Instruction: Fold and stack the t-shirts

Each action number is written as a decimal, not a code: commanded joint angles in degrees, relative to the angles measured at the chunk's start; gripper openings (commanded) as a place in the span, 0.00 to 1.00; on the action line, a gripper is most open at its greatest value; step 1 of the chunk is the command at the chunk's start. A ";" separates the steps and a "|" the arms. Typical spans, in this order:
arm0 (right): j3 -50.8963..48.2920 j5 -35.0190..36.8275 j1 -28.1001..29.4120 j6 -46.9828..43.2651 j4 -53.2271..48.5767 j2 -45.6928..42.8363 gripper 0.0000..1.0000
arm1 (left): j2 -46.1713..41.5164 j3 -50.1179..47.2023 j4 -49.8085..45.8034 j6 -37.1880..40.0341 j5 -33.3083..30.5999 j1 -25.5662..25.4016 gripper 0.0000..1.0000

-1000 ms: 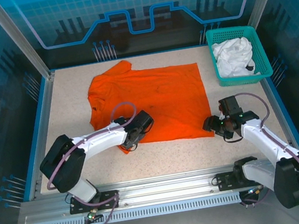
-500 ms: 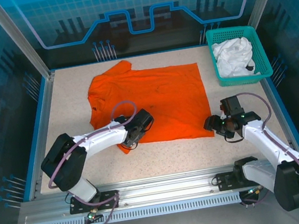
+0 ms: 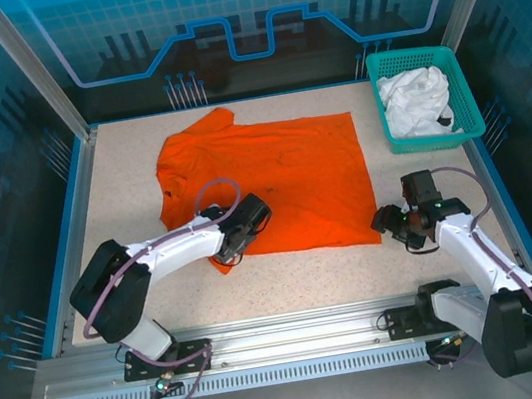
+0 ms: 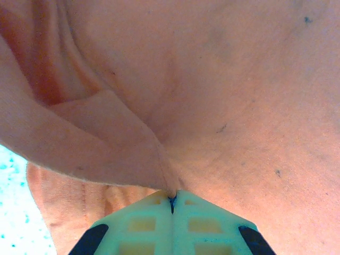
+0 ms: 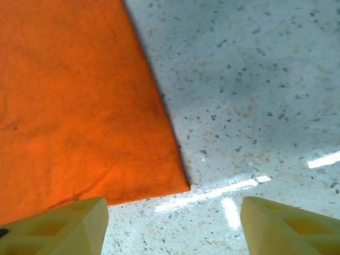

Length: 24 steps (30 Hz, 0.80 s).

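The orange t-shirt [image 3: 274, 183] lies spread flat on the speckled table. My left gripper [image 3: 227, 254] sits at its near left edge, by the sleeve, and is shut on a fold of the orange cloth [image 4: 133, 159], pinched where the two tips meet [image 4: 172, 201]. My right gripper [image 3: 389, 220] stands open just off the shirt's near right corner [image 5: 178, 186], with bare table between its fingertips [image 5: 69, 226]. The white t-shirt [image 3: 415, 100] lies crumpled in the teal basket.
The teal lattice basket [image 3: 473, 122] stands at the back right corner of the table. Bare speckled table [image 3: 122, 182] runs left of the shirt and along the near edge. A blue raised rim [image 3: 72, 220] borders the table.
My left gripper has closed on the orange cloth at the near left edge. My right gripper has shifted slightly to the right, off the shirt's corner, and stays open.
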 commanded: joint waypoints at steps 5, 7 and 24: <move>2.03 -3.57 -1.43 -0.92 -0.05 5.20 0.55 | -15.66 -5.44 -8.13 3.27 -0.97 0.51 0.00; 1.92 -5.22 -1.36 -1.42 1.32 6.42 0.49 | -20.67 -8.39 -9.98 2.90 -0.23 0.49 0.00; 2.56 1.49 4.79 -0.18 0.91 13.88 0.37 | -53.10 -23.99 -27.31 -3.07 6.57 0.59 0.00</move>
